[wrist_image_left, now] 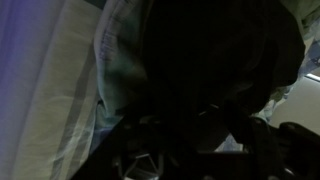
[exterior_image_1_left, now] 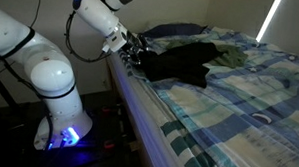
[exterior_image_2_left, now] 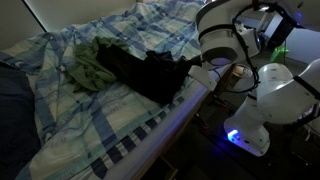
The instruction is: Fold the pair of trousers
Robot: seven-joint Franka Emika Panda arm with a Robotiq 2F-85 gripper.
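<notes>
The pair of trousers (exterior_image_1_left: 185, 63) is a rumpled black garment lying on the plaid bedsheet (exterior_image_1_left: 251, 92) near the bed's edge; it shows in both exterior views (exterior_image_2_left: 140, 70). My gripper (exterior_image_1_left: 139, 53) is down at the trousers' end nearest the bed edge, touching the cloth (exterior_image_2_left: 190, 72). In the wrist view, black cloth (wrist_image_left: 210, 50) fills most of the picture and the gripper fingers (wrist_image_left: 200, 135) are lost in the dark. I cannot tell whether they are closed on the cloth.
A green garment (exterior_image_2_left: 88, 65) lies against the trousers' far side (exterior_image_1_left: 228, 58). A dark blue pillow (exterior_image_1_left: 173, 31) sits at the bed's head (exterior_image_2_left: 12, 100). The mattress side (wrist_image_left: 50, 100) drops off beside the gripper. The robot base (exterior_image_1_left: 58, 115) stands next to the bed.
</notes>
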